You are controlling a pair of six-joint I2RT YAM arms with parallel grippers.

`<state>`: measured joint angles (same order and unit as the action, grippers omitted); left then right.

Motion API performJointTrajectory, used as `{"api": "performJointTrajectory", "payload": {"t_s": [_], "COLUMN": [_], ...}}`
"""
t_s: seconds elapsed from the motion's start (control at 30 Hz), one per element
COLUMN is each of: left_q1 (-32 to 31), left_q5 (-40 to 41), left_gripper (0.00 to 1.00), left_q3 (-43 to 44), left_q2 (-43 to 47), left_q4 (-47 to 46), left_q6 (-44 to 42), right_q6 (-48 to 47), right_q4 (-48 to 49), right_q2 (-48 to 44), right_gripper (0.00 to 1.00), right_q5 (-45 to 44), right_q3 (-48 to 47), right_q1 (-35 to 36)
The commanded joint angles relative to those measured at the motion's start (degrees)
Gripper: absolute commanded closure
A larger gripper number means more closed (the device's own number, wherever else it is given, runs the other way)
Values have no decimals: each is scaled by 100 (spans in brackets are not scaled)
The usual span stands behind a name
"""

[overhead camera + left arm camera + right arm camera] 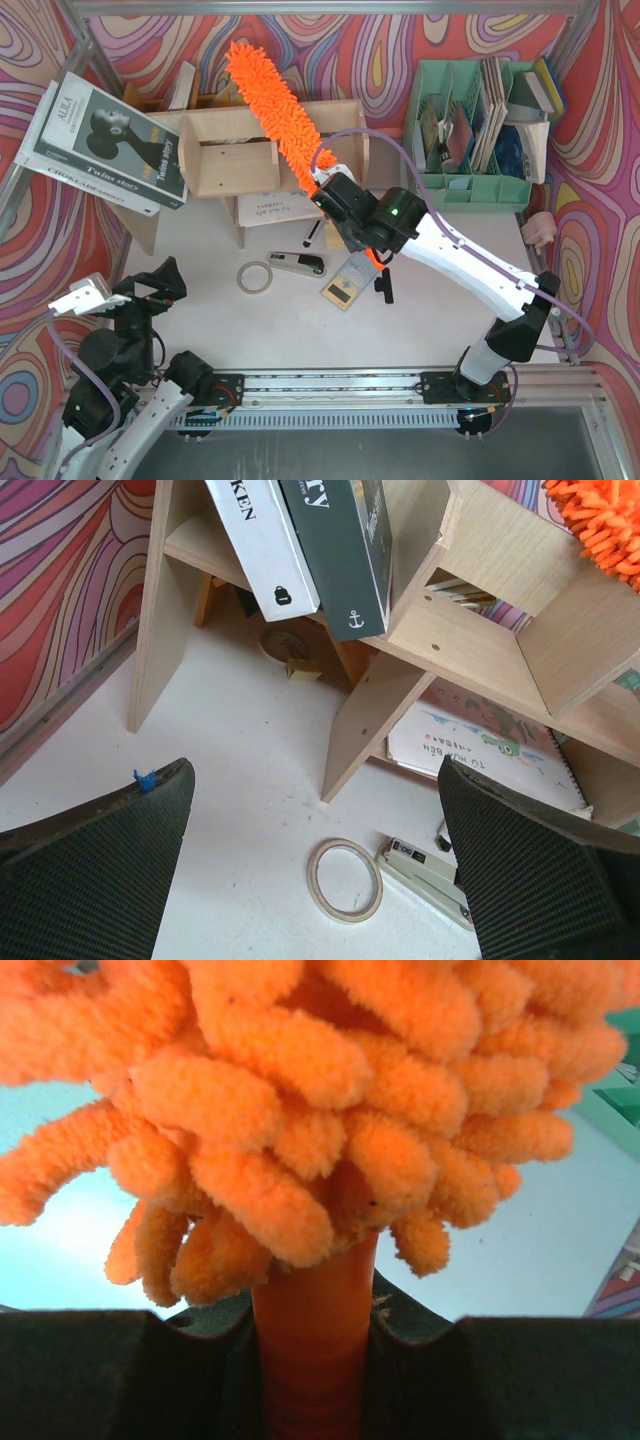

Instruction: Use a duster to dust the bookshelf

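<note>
White table (300, 335), patterned walls all round. Bookshelf (250, 150) stands at 11–12 o'clock on the table: light plywood, two tiers, dividers, side legs.

Mint-green slotted organiser (470, 185) at 2 o'clock, stuffed with books and papers; nothing on them is readable.

Duster (272, 95): bright orange fluffy head lying slantwise over the bookshelf's top board, tip pointing to 11 o'clock, handle running back toward 5 o'clock. Can't tell if the fluff touches the wood.

Right tool (315, 1360) is clamped on the duster's orange handle just below the fluff, at the bookshelf's front right corner. Its arm reaches in from 4 o'clock.

Left tool (315, 815) spread wide, holding nothing, raised at 8 o'clock, facing the bookshelf's left legs.

Big book (105, 145) leaning at the bookshelf's left end, 10 o'clock. Dark cover with a face, "Twins story" readable; other lines too small.

The left wrist view shows two spines (335, 550) tilted in the left compartment, one white ending "KEN", one dark green ending "RY", with an anchor mark.

Spiral pad (480, 755) flat under the bookshelf; print blurred.

Stapler (298, 263) at table centre, tape ring (255, 277) just beside it at its 8 o'clock, and calculator at its 4 o'clock.
</note>
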<state>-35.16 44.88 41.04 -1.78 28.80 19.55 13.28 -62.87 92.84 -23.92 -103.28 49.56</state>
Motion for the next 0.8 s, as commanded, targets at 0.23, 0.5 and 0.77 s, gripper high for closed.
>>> {"api": "performJointTrajectory", "payload": {"t_s": [0.23,0.5,0.77], "left_q1": [26,26,26], "left_q5": [82,61,82], "left_gripper": [2,2,2], "left_q3": [-43,-34,-32], "left_q2": [-34,-25,-10], "left_q4": [-39,-21,-14], "left_q6": [31,49,51], "right_q6": [414,451,27], "right_q4": [-698,-591,-42], "right_q2": [-345,-544,-554], "right_gripper": [100,100,100], "right_q5": [-816,-756,-192], "right_q3": [57,24,-137], "right_q1": [-353,-606,-123]}}
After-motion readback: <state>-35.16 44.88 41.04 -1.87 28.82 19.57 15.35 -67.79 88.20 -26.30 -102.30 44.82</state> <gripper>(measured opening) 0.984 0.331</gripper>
